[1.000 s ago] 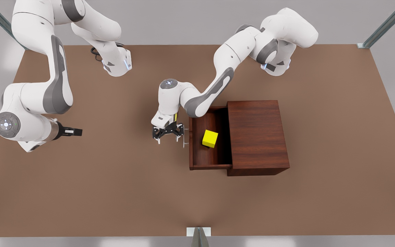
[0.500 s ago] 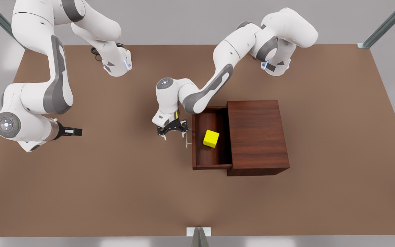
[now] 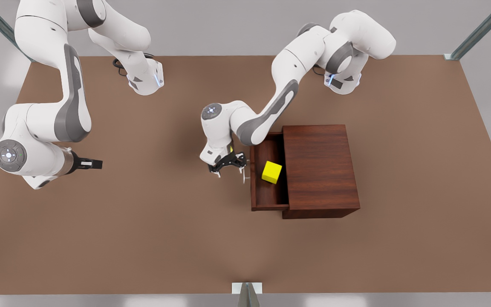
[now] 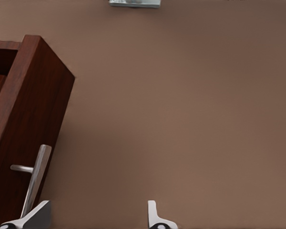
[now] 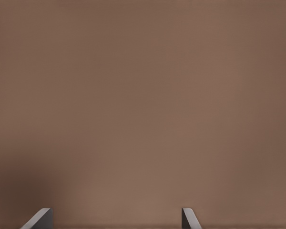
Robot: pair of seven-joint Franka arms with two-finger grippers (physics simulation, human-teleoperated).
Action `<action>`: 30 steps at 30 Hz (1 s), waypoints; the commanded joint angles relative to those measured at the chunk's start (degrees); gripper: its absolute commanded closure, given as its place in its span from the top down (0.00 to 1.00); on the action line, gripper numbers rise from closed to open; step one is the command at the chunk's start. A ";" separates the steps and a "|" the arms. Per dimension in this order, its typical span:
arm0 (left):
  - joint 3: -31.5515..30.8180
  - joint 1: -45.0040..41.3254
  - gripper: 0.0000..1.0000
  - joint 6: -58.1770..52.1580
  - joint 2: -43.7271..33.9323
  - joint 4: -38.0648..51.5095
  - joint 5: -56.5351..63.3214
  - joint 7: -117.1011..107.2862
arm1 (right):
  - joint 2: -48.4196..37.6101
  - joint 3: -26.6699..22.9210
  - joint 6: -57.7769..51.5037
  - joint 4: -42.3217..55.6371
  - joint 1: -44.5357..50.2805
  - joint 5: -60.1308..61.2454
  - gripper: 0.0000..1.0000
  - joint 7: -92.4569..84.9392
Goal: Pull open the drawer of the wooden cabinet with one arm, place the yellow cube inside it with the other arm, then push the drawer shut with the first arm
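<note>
One small bright yellow cube [image 3: 272, 172] is seen inside the shallow reddish-brown wooden drawer [image 3: 267, 200], which is drawn partly out of the boxy dark wooden cabinet [image 3: 319, 170] toward the front view's left; the thin silver bar handle [image 4: 35, 180] is met by one spread finger of the left gripper [image 3: 230, 167], nothing being clasped; the right gripper [image 3: 90, 163] is held well apart over the brown table [image 3: 143, 238], waiting, its fingertips [image 5: 189, 218] parted and empty.
</note>
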 commanded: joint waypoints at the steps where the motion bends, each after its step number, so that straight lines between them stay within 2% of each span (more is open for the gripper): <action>1: -0.20 0.79 1.00 0.74 -2.10 -2.60 -0.19 5.85 | -0.07 0.02 -0.01 0.03 0.00 0.01 1.00 0.37; 7: -0.20 1.41 1.00 1.80 -2.81 -4.71 -0.72 6.73 | -0.07 0.02 -0.01 0.46 -0.09 -0.08 1.00 0.28; 10: -0.20 2.11 1.00 4.08 -4.48 -8.83 -0.72 7.25 | -0.07 -0.07 -0.10 0.46 0.00 -0.08 1.00 0.28; 17: -0.20 2.55 1.00 2.59 -5.45 -9.19 -0.80 8.22 | 0.11 -0.16 -0.01 0.99 -0.09 0.01 1.00 0.37; 30: -0.20 3.17 1.00 2.59 -8.96 -16.13 -0.80 8.22 | 0.28 0.02 -0.10 1.08 -0.09 0.27 1.00 0.99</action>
